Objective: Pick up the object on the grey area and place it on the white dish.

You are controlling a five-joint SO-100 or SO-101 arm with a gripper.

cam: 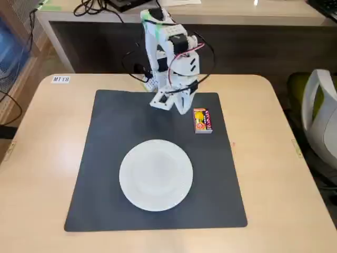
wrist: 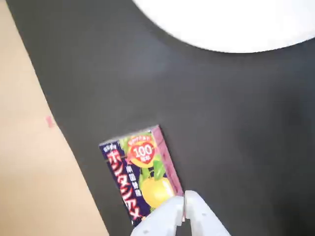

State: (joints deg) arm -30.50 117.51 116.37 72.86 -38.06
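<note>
The small box (cam: 202, 120), yellow, red and purple-pink, lies flat on the dark grey mat (cam: 105, 158) near its back right part. The white plate (cam: 156, 174) sits on the mat's front middle, empty. My gripper (cam: 175, 107) hangs over the mat's back edge, just left of the box and apart from it. In the wrist view the box (wrist: 140, 172) lies at lower left, the plate's rim (wrist: 231, 24) is at the top, and my gripper (wrist: 184, 209) shows at the bottom edge, fingers together and empty, beside the box's lower right corner.
The light wooden table (cam: 47, 132) surrounds the mat. A label (cam: 60, 79) sits at its back left. A chair (cam: 321, 116) stands at the right. A desk with cables (cam: 100, 8) runs behind the arm's base.
</note>
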